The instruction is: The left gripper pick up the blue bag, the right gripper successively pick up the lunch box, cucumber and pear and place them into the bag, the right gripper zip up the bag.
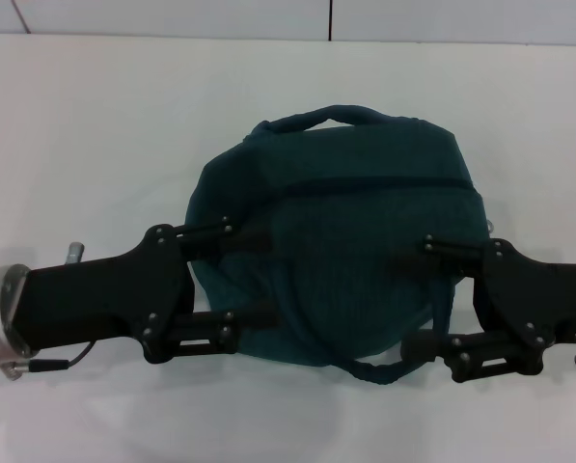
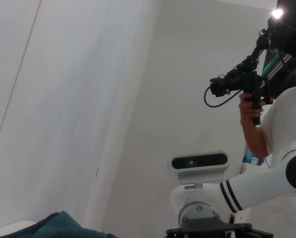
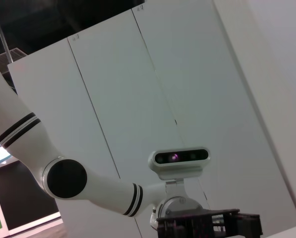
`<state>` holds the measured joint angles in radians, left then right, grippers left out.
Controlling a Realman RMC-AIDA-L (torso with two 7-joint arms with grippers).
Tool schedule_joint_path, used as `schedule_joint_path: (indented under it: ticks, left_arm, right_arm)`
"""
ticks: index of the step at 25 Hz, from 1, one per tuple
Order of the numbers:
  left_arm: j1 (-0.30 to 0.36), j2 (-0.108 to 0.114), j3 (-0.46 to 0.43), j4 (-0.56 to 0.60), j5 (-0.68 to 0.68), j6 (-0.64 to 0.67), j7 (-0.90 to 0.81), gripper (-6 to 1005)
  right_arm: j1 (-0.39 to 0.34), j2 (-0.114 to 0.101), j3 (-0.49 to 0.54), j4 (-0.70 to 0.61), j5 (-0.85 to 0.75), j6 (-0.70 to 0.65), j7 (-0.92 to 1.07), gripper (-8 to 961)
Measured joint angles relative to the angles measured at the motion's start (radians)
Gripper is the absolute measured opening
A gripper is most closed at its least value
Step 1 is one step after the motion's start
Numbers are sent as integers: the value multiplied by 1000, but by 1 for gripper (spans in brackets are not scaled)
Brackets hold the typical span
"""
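Two black grippers flank the blue bag at the middle of a white table. The left gripper reaches in from the left, its two fingers spread wide against the bag's left side. The right gripper reaches in from the right, fingers likewise spread, its lower finger at the bag's near loop handle. The bag's zipper looks closed.

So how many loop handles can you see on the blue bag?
2. One handle arches over the far edge of the dark teal-blue soft fabric bag; the other handle droops at the near edge, by the right tool.
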<state>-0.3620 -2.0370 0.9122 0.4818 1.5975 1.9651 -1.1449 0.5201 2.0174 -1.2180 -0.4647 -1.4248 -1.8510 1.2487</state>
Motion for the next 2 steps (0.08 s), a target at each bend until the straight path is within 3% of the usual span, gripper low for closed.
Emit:
schedule_joint_path:
  ticks: [2]
  left_arm:
    - [0, 0, 0, 0, 0, 0, 0, 773]
  right_arm:
    - [-1, 0, 0, 0, -1, 0, 0, 884]
